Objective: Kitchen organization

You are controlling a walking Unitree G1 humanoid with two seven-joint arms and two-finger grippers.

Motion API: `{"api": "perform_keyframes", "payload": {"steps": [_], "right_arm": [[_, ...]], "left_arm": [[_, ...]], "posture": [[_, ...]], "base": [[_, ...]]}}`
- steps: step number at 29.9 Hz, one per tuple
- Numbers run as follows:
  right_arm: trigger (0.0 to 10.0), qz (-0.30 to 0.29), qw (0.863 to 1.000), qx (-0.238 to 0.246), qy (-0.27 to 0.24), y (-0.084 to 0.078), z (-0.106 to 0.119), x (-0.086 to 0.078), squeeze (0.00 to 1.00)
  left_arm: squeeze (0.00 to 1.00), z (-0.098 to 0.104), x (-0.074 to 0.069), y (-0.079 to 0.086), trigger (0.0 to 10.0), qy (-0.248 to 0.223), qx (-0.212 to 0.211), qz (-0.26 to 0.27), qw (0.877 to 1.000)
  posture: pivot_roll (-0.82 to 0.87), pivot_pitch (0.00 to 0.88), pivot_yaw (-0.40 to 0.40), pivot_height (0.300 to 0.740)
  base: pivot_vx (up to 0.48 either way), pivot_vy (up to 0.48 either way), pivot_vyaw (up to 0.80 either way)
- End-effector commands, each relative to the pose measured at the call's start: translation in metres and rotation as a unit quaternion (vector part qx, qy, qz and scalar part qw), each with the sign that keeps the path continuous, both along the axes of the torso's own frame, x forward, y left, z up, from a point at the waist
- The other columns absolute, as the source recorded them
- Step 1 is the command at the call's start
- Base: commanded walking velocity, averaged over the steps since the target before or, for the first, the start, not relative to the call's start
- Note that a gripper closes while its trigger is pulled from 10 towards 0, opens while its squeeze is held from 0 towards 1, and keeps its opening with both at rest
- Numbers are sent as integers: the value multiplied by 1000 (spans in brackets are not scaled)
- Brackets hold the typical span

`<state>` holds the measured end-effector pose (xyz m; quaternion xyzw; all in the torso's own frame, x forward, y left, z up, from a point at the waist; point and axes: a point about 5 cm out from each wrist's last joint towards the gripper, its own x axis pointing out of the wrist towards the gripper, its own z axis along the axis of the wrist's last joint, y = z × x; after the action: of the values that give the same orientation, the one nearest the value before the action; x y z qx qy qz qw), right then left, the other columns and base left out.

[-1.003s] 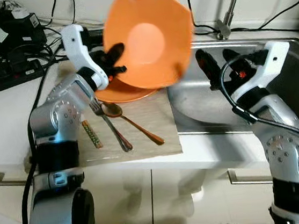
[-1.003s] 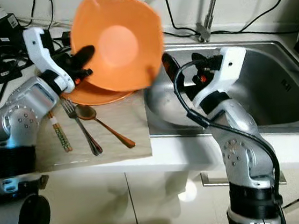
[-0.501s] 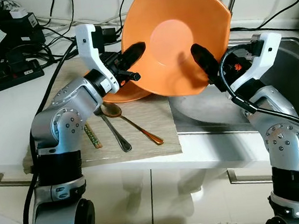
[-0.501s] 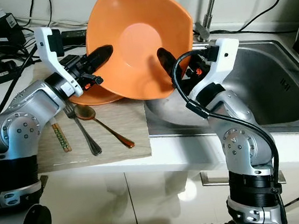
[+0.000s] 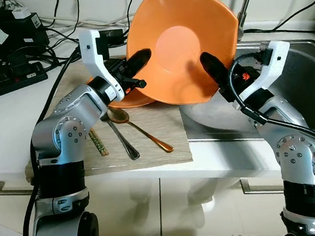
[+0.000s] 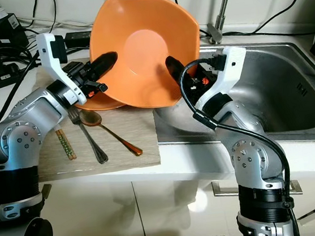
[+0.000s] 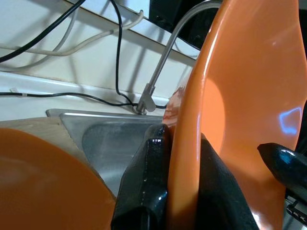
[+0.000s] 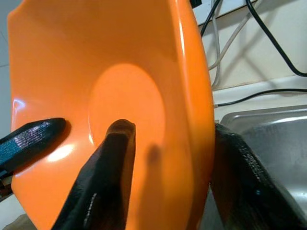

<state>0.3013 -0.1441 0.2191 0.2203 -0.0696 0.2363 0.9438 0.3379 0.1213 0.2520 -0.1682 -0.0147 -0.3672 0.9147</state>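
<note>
Two claws meet on one orange bowl (image 5: 186,43), held tilted on edge above the sink's (image 6: 291,88) near corner. The left claw (image 5: 135,69) is clenched on its rim, and the right claw (image 5: 216,71) straddles the opposite rim, fingers apart. Beside the sink, an orange plate (image 6: 96,104), fork (image 5: 117,137) and spoon (image 5: 142,132) lie on the worktop mat (image 5: 167,129).

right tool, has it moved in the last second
Yes. The right tool has swung from over the sink leftward toward the mat, and its fingers now straddle the edge of the orange bowl that the left tool holds.
</note>
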Motion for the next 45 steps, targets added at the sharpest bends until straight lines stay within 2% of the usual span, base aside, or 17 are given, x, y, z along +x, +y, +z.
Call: {"api": "perform_keyframes", "payload": {"steps": [1, 26, 27, 28, 29, 30, 41, 42, 45], "right_arm": [[0, -1, 1000, 5, -12, -1, 4, -2, 0], [0, -15, 1000, 1, -7, 0, 4, 1, 0], [0, -22, 1000, 1, -4, -2, 3, 3, 0], [0, -22, 1000, 1, -4, -2, 3, 3, 0], [0, -31, 1000, 0, -2, -3, 3, 4, 0], [0, -48, 999, 3, 2, -7, 2, 8, 0], [0, -123, 992, 21, -2, -28, 10, 20, 0], [0, -152, 988, 21, 4, -37, 9, 23, 0], [0, -211, 977, 23, 17, -54, 7, 28, 0]], "left_arm": [[0, 9, -2, -3, 0, -24, 1, -2, 1000], [0, 4, -3, -5, 0, -37, 29, 13, 999], [0, 3, -4, -6, 2196, -40, 41, 16, 998], [0, 3, -4, -6, 2196, -40, 41, 16, 998], [0, 2, -3, -6, 10000, -35, 41, 19, 998], [1000, 0, -1, -5, 10000, -24, 36, 31, 999], [1000, 1, -3, -4, 10000, -32, 51, 32, 998], [0, 3, -2, -5, 10000, -39, 48, 38, 997], [0, 7, -1, -5, 10000, -56, 29, 51, 997]], "posture": [[-16, 0, -24, 740], [-17, 0, -35, 740], [-16, 0, -37, 740], [-16, 0, -37, 740], [-15, 0, -36, 740], [-18, 0, -36, 740], [-20, 0, -34, 740], [-21, 0, -35, 740], [-23, 0, -37, 740]], "base": [[0, 0, 0], [0, 0, 0], [0, 0, 0], [0, 0, 0], [0, 0, 0], [0, 0, 0], [0, 0, 0], [0, 0, 0], [0, 0, 0]]}}
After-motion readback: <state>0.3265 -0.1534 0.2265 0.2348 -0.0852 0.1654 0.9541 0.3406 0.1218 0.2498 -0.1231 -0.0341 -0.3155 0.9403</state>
